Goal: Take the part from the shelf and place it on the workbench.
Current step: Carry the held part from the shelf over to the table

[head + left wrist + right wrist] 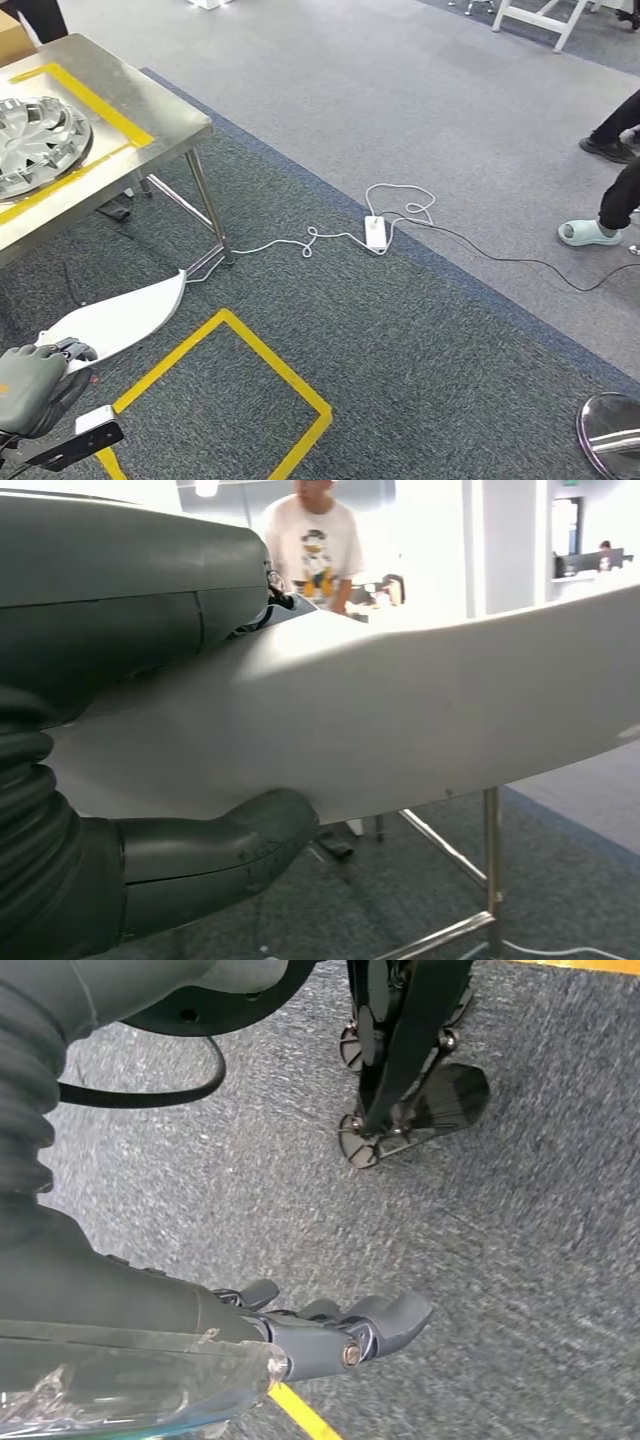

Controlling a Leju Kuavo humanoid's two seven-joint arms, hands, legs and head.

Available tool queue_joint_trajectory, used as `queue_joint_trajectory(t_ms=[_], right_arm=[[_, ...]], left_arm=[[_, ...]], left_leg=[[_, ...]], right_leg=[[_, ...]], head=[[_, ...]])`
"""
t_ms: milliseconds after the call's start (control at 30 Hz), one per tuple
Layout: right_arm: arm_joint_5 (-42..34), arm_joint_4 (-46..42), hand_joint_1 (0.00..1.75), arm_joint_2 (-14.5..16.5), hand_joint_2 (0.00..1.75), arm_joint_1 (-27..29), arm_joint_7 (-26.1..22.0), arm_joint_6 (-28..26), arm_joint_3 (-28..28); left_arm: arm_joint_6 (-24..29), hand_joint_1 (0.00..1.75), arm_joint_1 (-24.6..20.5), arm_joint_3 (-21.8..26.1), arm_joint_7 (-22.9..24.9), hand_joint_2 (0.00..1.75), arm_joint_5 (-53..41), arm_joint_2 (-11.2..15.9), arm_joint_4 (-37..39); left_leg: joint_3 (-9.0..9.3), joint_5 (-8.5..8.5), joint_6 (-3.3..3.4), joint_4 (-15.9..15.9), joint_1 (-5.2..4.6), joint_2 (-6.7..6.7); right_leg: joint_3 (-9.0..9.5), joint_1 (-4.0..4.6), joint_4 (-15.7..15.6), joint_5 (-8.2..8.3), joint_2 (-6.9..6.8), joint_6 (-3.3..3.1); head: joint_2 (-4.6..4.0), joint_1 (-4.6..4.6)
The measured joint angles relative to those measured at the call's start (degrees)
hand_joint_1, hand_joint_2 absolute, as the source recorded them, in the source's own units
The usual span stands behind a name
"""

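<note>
The white curved part [121, 318] sits clamped in the left hand [30, 385], thumb on one face and fingers on the other, and reaches forward from it toward the steel workbench [151, 135], whose taped area holds a silver hubcap [38, 145]. The right hand [332, 1330] hangs low over grey carpet, fingers extended, holding nothing. The part's far end is cut off in the left wrist view.

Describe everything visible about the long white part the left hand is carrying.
The long white curved part looks like smooth, matte painted plastic, a narrow panel bowed along its length and tapering to a pointed tip. The left hand grips one end, thumb on one face and fingers on the other; the left wrist view shows this closely. It juts out roughly level above the grey carpet, its free tip near the steel workbench's leg, touching nothing else.
</note>
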Motion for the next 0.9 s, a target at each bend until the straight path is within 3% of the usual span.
queue_joint_trajectory(t_ms=[33, 100, 167, 233, 300, 367, 400, 433, 467, 533, 600, 667, 733, 800, 867, 900], right_arm=[[0.0, 0.0, 0.0, -0.01, 1.75, -0.06, -0.04, 0.04, 0.03], [0.0, 0.0, 0.0, 0.01, 1.75, -0.19, -0.1, 0.15, 0.08], [0.0, 0.0, 0.0, 0.02, 1.75, -0.21, 0.0, 0.21, 0.09], [0.0, 0.0, 0.0, 0.02, 1.75, -0.21, 0.09, 0.22, 0.1], [0.0, 0.0, 0.0, -0.02, 1.75, -0.28, 0.08, 0.19, 0.11], [0.0, 0.01, 0.0, -0.05, 1.75, -0.2, 0.06, 0.15, 0.11], [0.0, 0.02, 0.0, -0.05, 1.75, -0.1, 0.07, 0.15, 0.11], [0.0, 0.02, 0.0, -0.05, 1.75, -0.03, 0.1, 0.15, 0.11], [0.0, 0.02, 0.0, -0.05, 1.75, -0.01, 0.13, 0.15, 0.11], [0.0, 0.01, 0.0, -0.05, 1.75, -0.14, 0.16, 0.14, 0.11], [0.0, 0.01, 0.0, -0.05, 1.75, -0.29, 0.16, 0.14, 0.11], [0.0, 0.01, 0.0, -0.05, 1.75, -0.34, 0.16, 0.14, 0.11], [0.0, 0.01, 0.0, -0.05, 1.75, -0.39, 0.16, 0.14, 0.11], [0.0, 0.01, 0.0, -0.05, 1.75, -0.46, 0.1, 0.15, 0.11], [0.0, 0.01, 0.0, -0.04, 1.75, -0.45, 0.16, 0.14, 0.13], [0.0, 0.01, 0.0, -0.04, 1.75, -0.37, 0.26, 0.11, 0.17]], left_arm=[[0.04, 1.75, -0.02, -0.01, 0.03, 1.75, -0.02, -0.07, 0.0], [0.09, 1.75, -0.12, 0.02, 0.09, 1.75, -0.04, -0.13, 0.0], [0.1, 1.75, -0.21, 0.07, 0.12, 1.75, -0.07, -0.11, 0.0], [0.1, 1.75, -0.16, 0.1, 0.13, 1.75, -0.08, -0.1, 0.0], [0.09, 1.75, -0.21, 0.15, 0.14, 1.75, -0.08, -0.08, 0.0], [-0.01, 1.75, -0.41, 0.12, 0.22, 1.75, -0.06, -0.07, 0.0], [-0.09, 1.75, -0.45, 0.08, 0.26, 1.75, -0.05, -0.09, 0.0], [-0.17, 1.75, -0.42, 0.03, 0.28, 1.75, -0.05, -0.12, 0.0], [-0.24, 1.75, -0.38, 0.02, 0.29, 1.75, -0.05, -0.15, 0.0], [-0.28, 1.75, -0.35, 0.01, 0.3, 1.75, -0.05, -0.18, 0.0], [-0.28, 1.75, -0.46, 0.03, 0.3, 1.75, -0.04, -0.15, 0.0], [-0.28, 1.75, -0.49, 0.05, 0.31, 1.75, -0.04, -0.12, 0.0], [-0.3, 1.75, -0.3, 0.08, 0.37, 1.75, -0.05, -0.1, -0.01], [-0.35, 1.75, -0.18, 0.1, 0.46, 1.75, -0.07, -0.05, -0.02], [-0.48, 1.75, -0.17, 0.06, 0.52, 1.75, -0.09, 0.02, -0.02], [-0.57, 1.75, -0.14, 0.03, 0.55, 1.75, -0.1, 0.05, -0.02]], left_leg=[[0.06, -0.02, -0.21, 0.03, 0.1, -0.68], [-0.05, -0.09, -0.91, 0.29, 0.07, -1.83], [-0.44, 0.1, -1.67, 0.36, 0.05, -2.86], [-0.75, 0.3, -2.28, 0.25, 0.27, -3.32], [-1.87, -1.26, -2.68, 2.46, 0.23, -1.17], [-5.19, -5.1, -2.89, 9.42, 0.11, 1.44], [-7.14, -6.82, -2.94, 13.41, 0.11, 1.84], [-8.52, -7.7, -2.92, 16.29, 0.1, 1.97], [-8.86, -7.38, -2.81, 17.07, 0.06, 2.01], [-6.0, -4.03, -2.33, 11.93, -0.17, 2.63], [-1.77, -1.21, -1.65, 4.21, -0.7, 4.87], [-0.14, -0.72, -1.1, 0.87, -1.13, 5.99], [-0.19, -0.57, -0.6, 0.39, -1.1, 4.86], [-0.05, -0.28, -0.07, 0.07, -0.75, 3.84], [0.04, -0.15, 0.25, -0.01, -0.49, 2.93], [0.02, -0.15, 0.33, -0.01, -0.46, 2.39]], right_leg=[[1.77, -0.18, -3.98, 2.33, 0.7, 0.05], [5.2, -0.68, -11.22, 5.05, 3.2, 0.07], [6.25, -0.82, -13.47, 5.32, 4.35, -0.41], [6.17, -0.68, -13.38, 5.5, 3.22, -1.34], [6.21, -0.59, -13.54, 5.67, 2.07, -2.18], [6.15, -0.32, -13.61, 5.64, 0.79, -2.7], [6.09, -0.15, -13.61, 5.6, 0.09, -2.83], [6.06, 0.0, -13.61, 5.55, -0.64, -2.92], [6.07, 0.12, -13.61, 5.5, -1.32, -2.97], [6.24, 0.27, -13.61, 5.4, -2.6, -2.99], [6.43, 0.53, -13.54, 5.17, -3.67, -2.71], [6.64, 0.77, -13.59, 4.97, -4.62, -2.23], [6.9, 0.8, -13.8, 4.83, -5.46, -1.64], [6.36, 0.69, -12.13, 3.52, -3.94, -0.86], [3.51, 0.51, -5.72, 0.16, -1.29, -0.27], [1.49, 0.45, -1.56, -1.57, -0.63, -0.13]], head=[[0.0, 0.0], [0.0, 0.03], [0.0, 0.02], [0.0, -0.01], [0.0, -0.25], [0.0, -0.54], [0.0, -0.57], [0.0, -0.56], [0.0, -0.57], [0.0, -0.56], [0.0, -0.58], [0.0, -0.59], [0.0, -0.6], [0.0, -0.45], [0.0, -0.17], [0.0, -0.1]])
